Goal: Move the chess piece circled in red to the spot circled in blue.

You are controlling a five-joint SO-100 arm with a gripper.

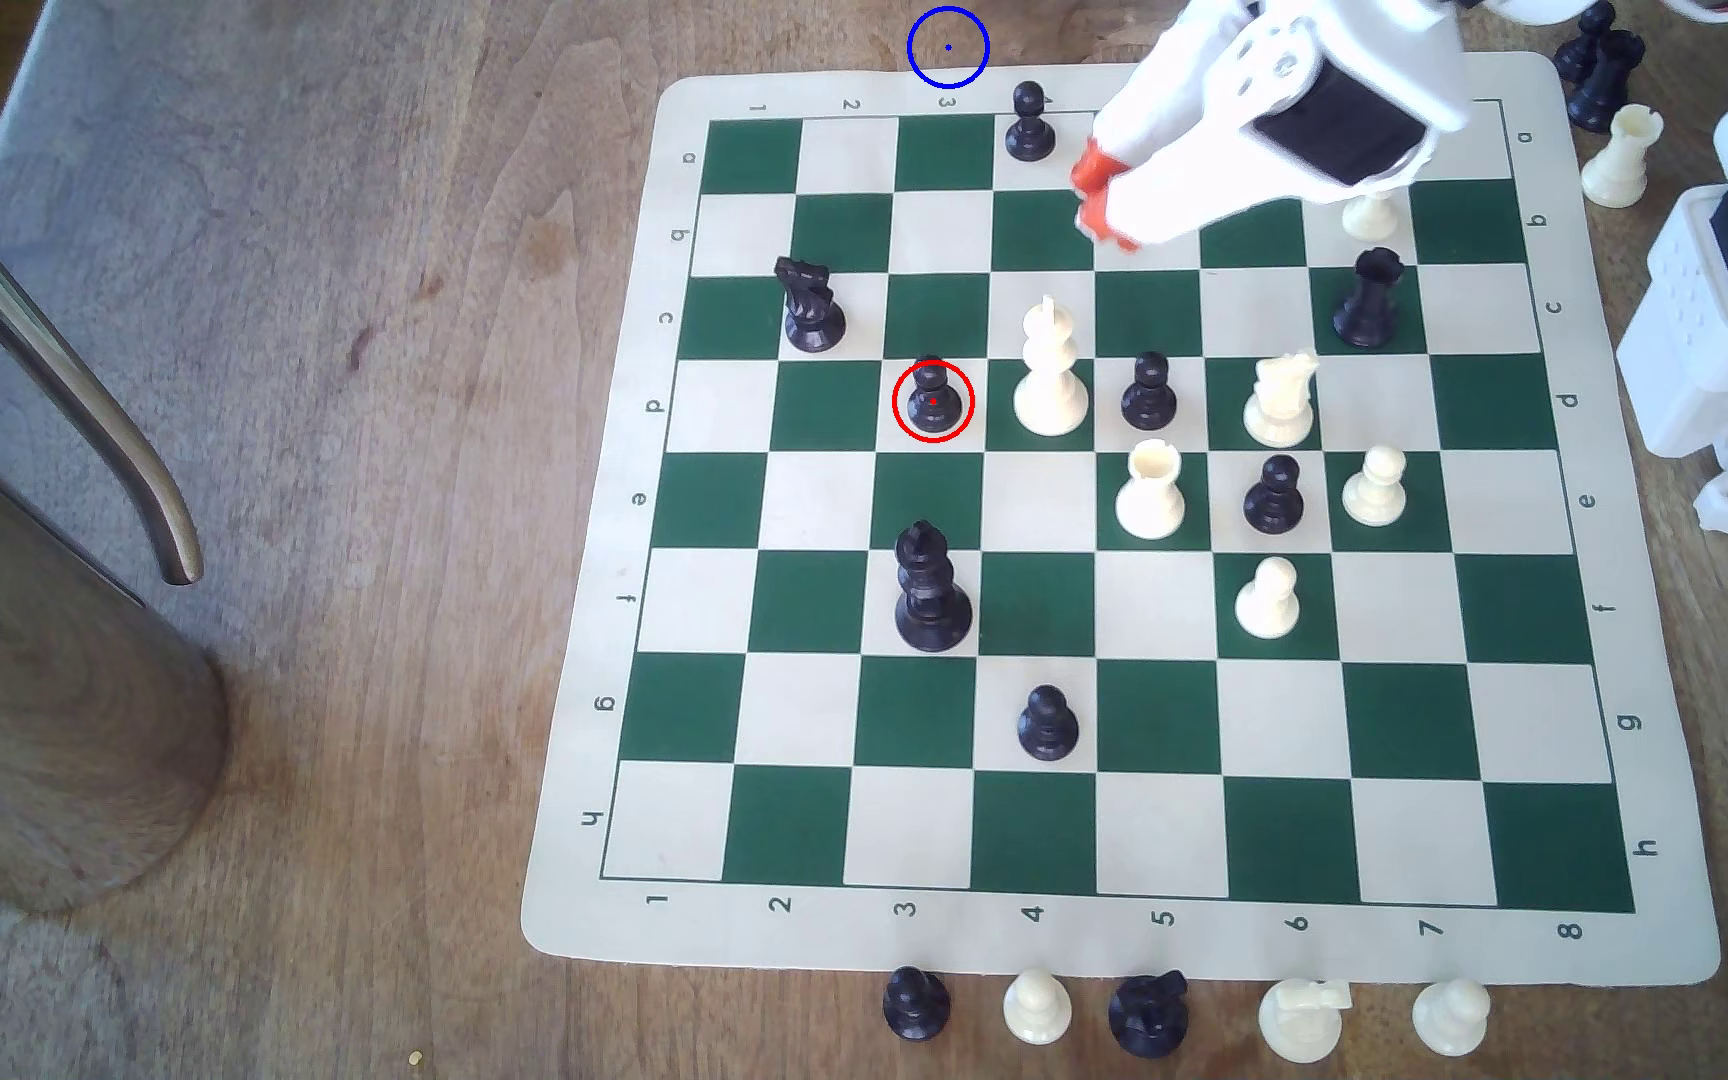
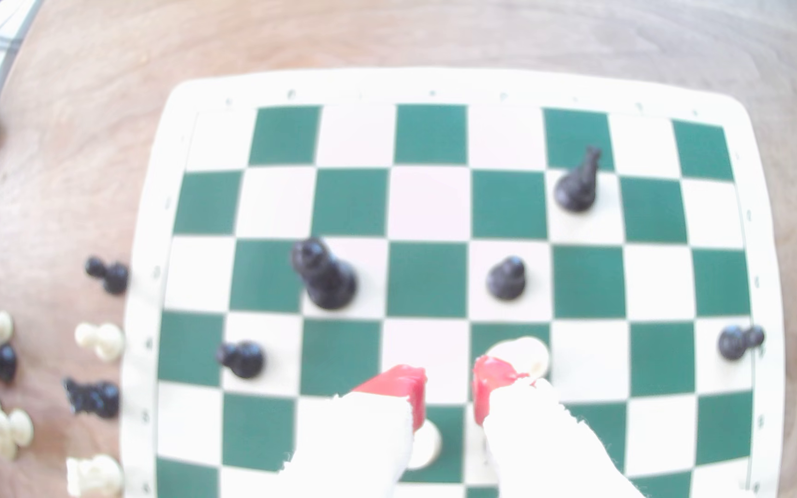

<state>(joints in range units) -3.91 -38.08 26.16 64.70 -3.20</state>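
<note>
Pawn (image 1: 933,400) first: in the exterior view your black target stands upright inside the red ring on a pale square of row d, with the white king (image 1: 1050,372) on the square next to it toward that view's right and the black knight (image 1: 810,306) one row up toward the left. The blue-ringed spot (image 1: 948,47) is bare wood just off the board's (image 1: 1130,940) far edge, well apart from the pawn. Your pincer (image 1: 1099,203) hangs above the board near rows a and b, its orange tips slightly apart and holding nothing, well short of the pawn. In the wrist view the pincer (image 2: 449,390) shows a clear gap between its red tips, and the pawn (image 2: 507,279) sits ahead of them, with the white king (image 2: 528,356) partly hidden behind one tip. From here, the likely trouble is the king: come down on a slanted path and a tip could topple it. The pawn looks glossy and round-headed, so a high or shallow pinch may let it slip. Another black pawn (image 1: 1029,123) stands near the route to the ring.
</note>
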